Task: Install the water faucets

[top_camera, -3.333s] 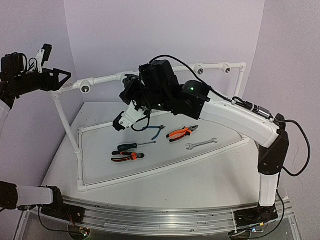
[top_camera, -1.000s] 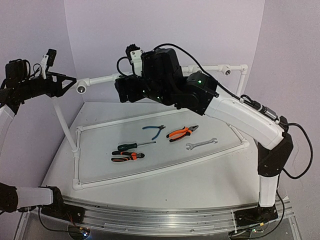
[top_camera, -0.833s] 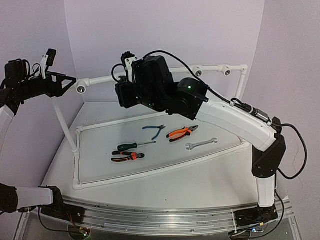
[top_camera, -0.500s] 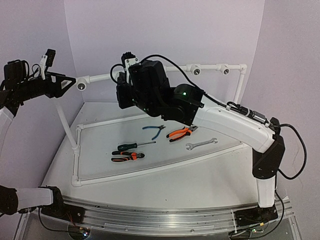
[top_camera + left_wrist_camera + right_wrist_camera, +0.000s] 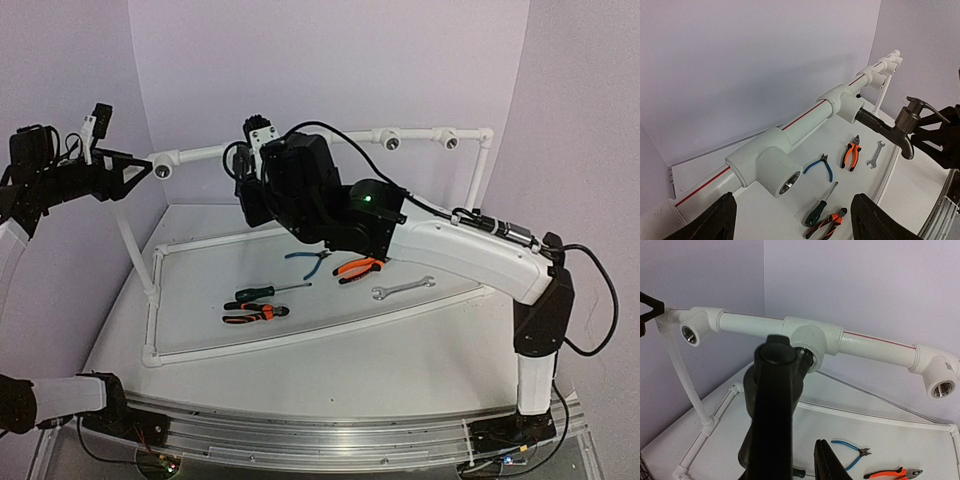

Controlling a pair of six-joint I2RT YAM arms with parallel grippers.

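The dark water faucet (image 5: 892, 129) sticks out of the second white tee (image 5: 842, 100) on the raised pipe rail, its threaded end in the socket (image 5: 807, 357). My right gripper (image 5: 918, 132) is at its spout end. In the right wrist view the faucet (image 5: 774, 410) fills the space at the jaws. One finger (image 5: 826, 461) shows with a thin gap beside it, and the other is hidden. My left gripper (image 5: 795, 221) hangs open before the first tee (image 5: 769, 162), whose socket is empty. From above, the right arm hides the faucet.
On the white board lie blue cutters (image 5: 312, 260), orange pliers (image 5: 362, 266), a wrench (image 5: 402, 289), a green-handled screwdriver (image 5: 262, 292) and small orange-black pliers (image 5: 255, 314). A white pipe frame (image 5: 300, 338) borders them. Three more open tees (image 5: 395, 140) sit further right on the rail.
My right gripper has turned but stayed at the level of the second tee. The left arm has barely moved.
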